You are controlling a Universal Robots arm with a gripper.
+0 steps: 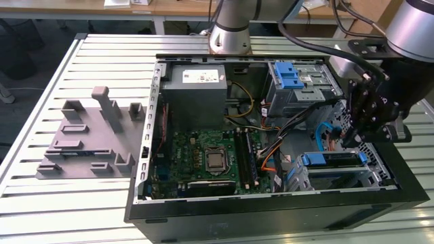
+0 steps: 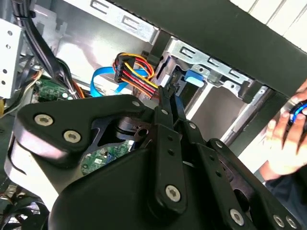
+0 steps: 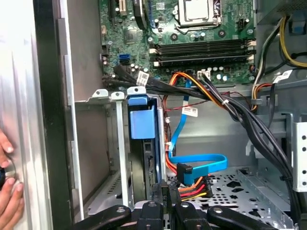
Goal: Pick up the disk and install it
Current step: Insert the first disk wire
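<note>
**Gripper at the drive bay of an open computer case**

Slatted metal table (image 1: 40, 203) carrying an open computer case (image 1: 271, 213); wooden desks behind. Gripper (image 1: 354, 136) low beside the drive bay, jaws nearly closed, multi-coloured power cable held. Disk (image 3: 142, 143) seated upright in the bay, edge-on, blue-railed with a blue tab. Person's hand (image 3: 7, 191) at the case wall.

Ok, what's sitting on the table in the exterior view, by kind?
Computer case: 1
Grey fixture: 1
Robot arm: 1
Total: 3
</note>
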